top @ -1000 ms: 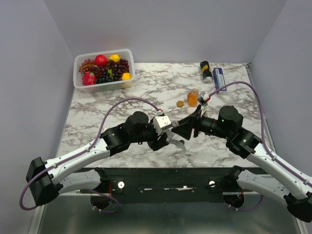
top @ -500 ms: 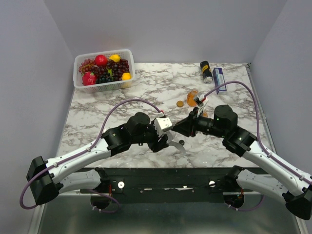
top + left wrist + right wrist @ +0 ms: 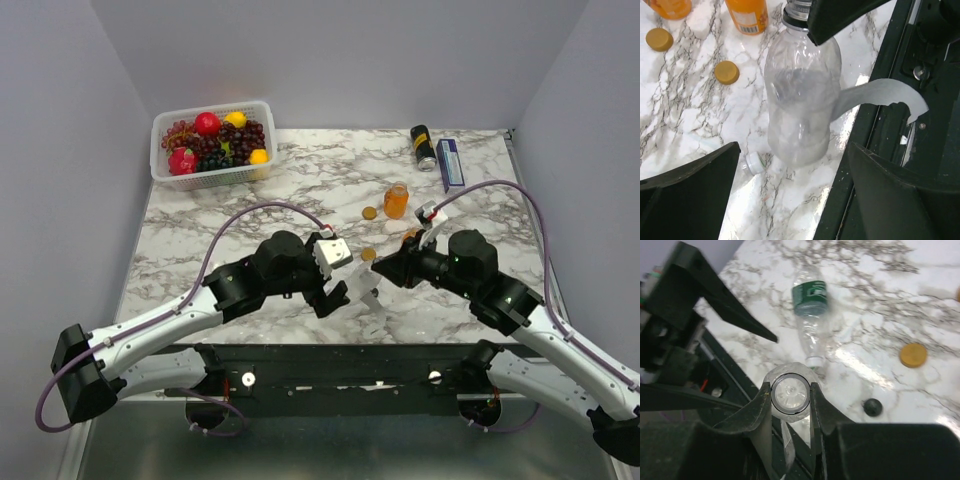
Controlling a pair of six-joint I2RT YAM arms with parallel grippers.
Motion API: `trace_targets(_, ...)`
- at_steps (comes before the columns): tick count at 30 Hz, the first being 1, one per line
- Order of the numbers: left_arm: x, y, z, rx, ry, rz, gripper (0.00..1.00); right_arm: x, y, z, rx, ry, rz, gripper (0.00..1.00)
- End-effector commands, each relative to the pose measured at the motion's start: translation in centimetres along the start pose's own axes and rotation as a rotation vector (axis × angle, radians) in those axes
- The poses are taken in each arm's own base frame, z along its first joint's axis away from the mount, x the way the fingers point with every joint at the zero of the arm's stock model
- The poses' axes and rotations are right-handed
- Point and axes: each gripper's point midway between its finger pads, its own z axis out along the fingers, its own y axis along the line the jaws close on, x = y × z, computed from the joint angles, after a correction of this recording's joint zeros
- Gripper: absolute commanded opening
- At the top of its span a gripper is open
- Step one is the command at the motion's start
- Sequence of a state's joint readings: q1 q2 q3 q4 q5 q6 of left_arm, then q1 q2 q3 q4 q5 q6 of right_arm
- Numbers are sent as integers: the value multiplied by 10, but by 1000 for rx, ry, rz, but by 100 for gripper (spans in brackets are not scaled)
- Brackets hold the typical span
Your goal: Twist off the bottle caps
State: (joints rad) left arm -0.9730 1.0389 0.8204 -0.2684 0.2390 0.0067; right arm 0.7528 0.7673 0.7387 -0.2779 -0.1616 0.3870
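Right gripper is mine, clamped on the neck of the clear bottle, one finger each side. Bottle is held in the air above the marble table near the front edge, between the two arms. From my right wrist view its mouth looks uncapped. A loose label strip curls off its side.

Left gripper is spread wide, fingers either side of the bottle's lower body, not touching it.

Dark cap lies flat on the table below the held bottle. Second clear bottle, green label, lies on its side, neck pointing at the held one above it. It looks capped.

Two orange bottles stand further back, both cut off by the left wrist frame. Two orange caps lie loose on the marble near them, apart from each other and from the bottles.

Far side of the table: fruit basket at the back left corner, black can and blue box side by side at the back right.
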Motion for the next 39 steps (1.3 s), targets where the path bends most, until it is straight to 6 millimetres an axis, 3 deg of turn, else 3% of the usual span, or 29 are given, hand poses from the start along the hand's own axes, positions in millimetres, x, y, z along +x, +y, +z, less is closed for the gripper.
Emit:
trace_targets(1, -24, 1, -13, -28, -117, 25, 99, 9, -53, -25, 301, 20, -43, 1)
trace_targets(5, -29, 2, -18, -40, -145, 32, 99, 16, -86, -50, 501, 56, -72, 1)
trace_targets(12, -23, 15, -15, -108, -98, 18, 99, 32, -119, -74, 719, 133, -83, 1)
trace_targets(27, -19, 17, -13, -120, -79, -13, 99, 31, -133, -56, 795, 131, -64, 1)
trace_targets(39, -15, 18, -11, -125, -62, -13, 99, 44, -139, -40, 796, 150, -31, 1)
